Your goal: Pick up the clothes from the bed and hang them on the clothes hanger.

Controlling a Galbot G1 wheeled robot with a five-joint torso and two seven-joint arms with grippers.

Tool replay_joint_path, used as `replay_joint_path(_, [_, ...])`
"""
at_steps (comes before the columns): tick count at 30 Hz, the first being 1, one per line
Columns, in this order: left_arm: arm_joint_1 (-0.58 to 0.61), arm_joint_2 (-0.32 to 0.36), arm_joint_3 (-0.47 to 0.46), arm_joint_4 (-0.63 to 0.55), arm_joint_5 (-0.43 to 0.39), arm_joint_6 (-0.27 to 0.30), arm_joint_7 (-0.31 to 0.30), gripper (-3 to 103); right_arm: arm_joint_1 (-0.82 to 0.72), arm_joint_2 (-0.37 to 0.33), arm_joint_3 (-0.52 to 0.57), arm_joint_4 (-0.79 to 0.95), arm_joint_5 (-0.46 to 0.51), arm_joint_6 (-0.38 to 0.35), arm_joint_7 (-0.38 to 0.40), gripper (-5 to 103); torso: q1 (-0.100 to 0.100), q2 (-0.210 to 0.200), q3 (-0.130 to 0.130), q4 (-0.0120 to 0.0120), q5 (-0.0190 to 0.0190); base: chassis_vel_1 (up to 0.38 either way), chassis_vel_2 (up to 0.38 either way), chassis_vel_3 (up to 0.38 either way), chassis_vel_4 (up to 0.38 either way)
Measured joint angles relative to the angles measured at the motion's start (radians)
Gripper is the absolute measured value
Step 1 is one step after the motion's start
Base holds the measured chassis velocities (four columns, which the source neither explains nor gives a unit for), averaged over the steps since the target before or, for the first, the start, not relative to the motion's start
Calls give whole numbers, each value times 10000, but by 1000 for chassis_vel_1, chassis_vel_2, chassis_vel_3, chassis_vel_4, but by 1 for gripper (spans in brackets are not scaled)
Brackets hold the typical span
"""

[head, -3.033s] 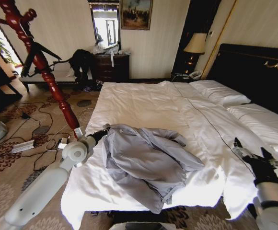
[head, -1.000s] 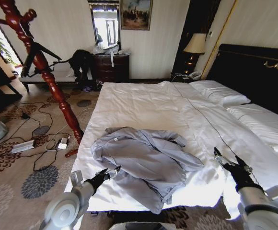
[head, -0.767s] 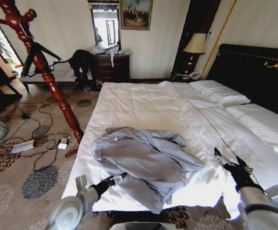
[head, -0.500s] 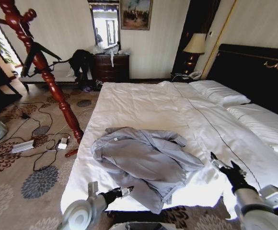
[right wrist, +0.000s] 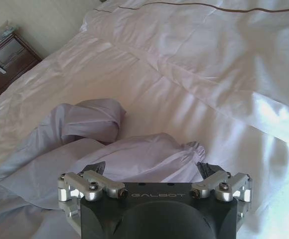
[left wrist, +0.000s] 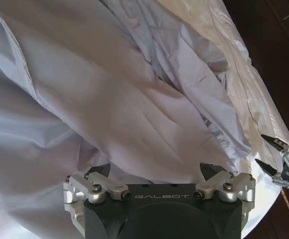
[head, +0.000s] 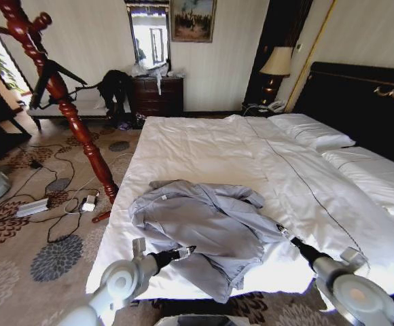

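Thin grey-lavender fabric of the crumpled long-sleeved shirt (head: 207,227) lies at the near foot of the wide white-sheeted bed (head: 204,146). The left gripper (head: 186,252) and right gripper (head: 284,235) flank it, both spread open; the left is over its near side, the right over its sleeve end.

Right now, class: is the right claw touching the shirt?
Cannot tell: in the head view the right claw meets the shirt sleeve's edge, contact unclear.
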Motion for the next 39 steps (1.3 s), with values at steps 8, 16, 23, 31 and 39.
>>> replay_joint_path(8, [-777,-606,575,982,74,46,38,100,485,85,-242,-753,-78,12,0,100,0,-1,0,2,0,0,0,0,0])
replay_joint_path(16, [-2290,-1142,1839,1947,-73,209,-62,100,1027,228,-440,-1208,290,-24,47,100,0,-1,-1,0,0,0,0,0,0])
replay_joint_path(23, [-2353,-1414,2136,2495,351,206,-99,97,1492,414,-882,-1649,477,-118,81,87,-1,0,-1,3,-1,0,0,0,0])
replay_joint_path(31, [-2328,-1652,2124,2728,649,21,-211,70,1583,505,-914,-1752,537,-88,85,60,-1,1,-2,3,-1,0,0,0,0])
replay_joint_path(39, [-2039,-1626,2070,2568,774,-21,-300,43,1500,617,-917,-1675,467,-68,76,27,-1,0,-1,0,-2,0,0,0,0])
